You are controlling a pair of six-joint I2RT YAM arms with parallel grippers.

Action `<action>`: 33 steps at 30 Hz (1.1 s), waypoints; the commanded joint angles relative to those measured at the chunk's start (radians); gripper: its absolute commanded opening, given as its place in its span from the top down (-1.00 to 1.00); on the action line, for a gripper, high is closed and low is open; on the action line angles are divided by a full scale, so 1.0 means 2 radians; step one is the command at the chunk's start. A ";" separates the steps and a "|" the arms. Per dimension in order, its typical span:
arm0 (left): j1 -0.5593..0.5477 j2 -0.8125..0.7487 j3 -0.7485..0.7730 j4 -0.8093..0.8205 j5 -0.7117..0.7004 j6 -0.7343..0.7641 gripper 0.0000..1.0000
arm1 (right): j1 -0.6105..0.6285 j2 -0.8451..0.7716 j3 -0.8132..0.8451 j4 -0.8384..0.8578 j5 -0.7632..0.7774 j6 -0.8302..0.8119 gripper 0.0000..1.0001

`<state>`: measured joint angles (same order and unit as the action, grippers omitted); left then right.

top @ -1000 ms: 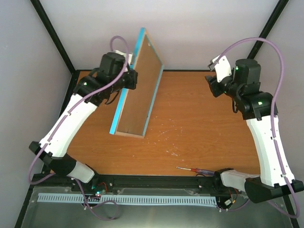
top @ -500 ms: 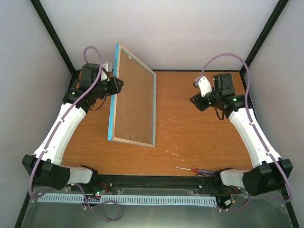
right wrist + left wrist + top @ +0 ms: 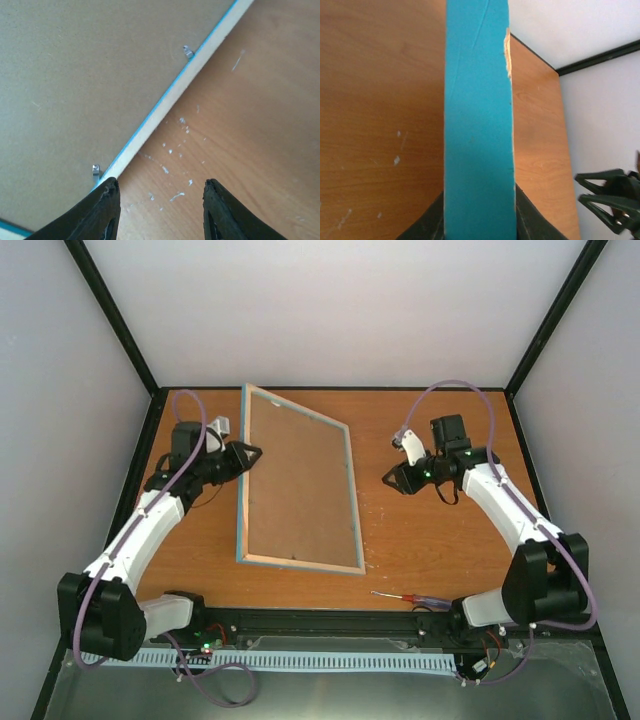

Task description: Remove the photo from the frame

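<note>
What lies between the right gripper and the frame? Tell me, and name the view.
Only bare tabletop, flecked with white scratches, separates the right gripper from the frame. The right wrist view shows it best; the top view agrees.

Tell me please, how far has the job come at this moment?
Done: the frame is held off the table, back side up. In hand: the left gripper clamps its turquoise edge; the right gripper, open, hovers beside its right rim. To do: metal tabs sit over the backing board, and the photo is not visible.
</note>
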<state>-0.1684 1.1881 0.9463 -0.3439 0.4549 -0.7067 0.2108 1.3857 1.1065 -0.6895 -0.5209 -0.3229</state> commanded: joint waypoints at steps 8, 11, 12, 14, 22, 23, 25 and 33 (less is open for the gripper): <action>0.017 0.013 -0.119 0.235 0.065 -0.037 0.99 | -0.019 0.018 -0.052 0.040 -0.046 -0.011 0.10; 0.017 0.028 -0.152 0.290 0.046 -0.070 0.98 | -0.019 0.020 -0.064 0.047 -0.048 -0.011 0.10; 0.017 0.036 -0.160 0.310 0.040 -0.074 0.99 | -0.020 0.021 -0.065 0.047 -0.048 -0.013 0.10; 0.017 0.066 -0.163 0.342 0.034 -0.073 0.99 | -0.020 0.023 -0.065 0.046 -0.048 -0.015 0.10; 0.017 0.192 -0.136 0.419 0.086 -0.070 0.99 | -0.021 0.021 -0.077 0.047 -0.047 -0.027 0.09; 0.017 0.205 -0.135 0.427 0.091 -0.075 0.99 | -0.021 0.022 -0.078 0.046 -0.046 -0.028 0.09; 0.016 0.222 -0.139 0.444 0.098 -0.084 0.98 | -0.021 0.024 -0.077 0.047 -0.046 -0.029 0.09; -0.021 0.268 -0.135 0.444 0.075 -0.120 0.29 | -0.021 0.038 -0.074 0.045 -0.049 -0.032 0.09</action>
<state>-0.1680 1.6802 0.6373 0.5030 0.6754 -0.9558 0.1768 1.4418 0.9581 -0.6090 -0.6071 -0.3710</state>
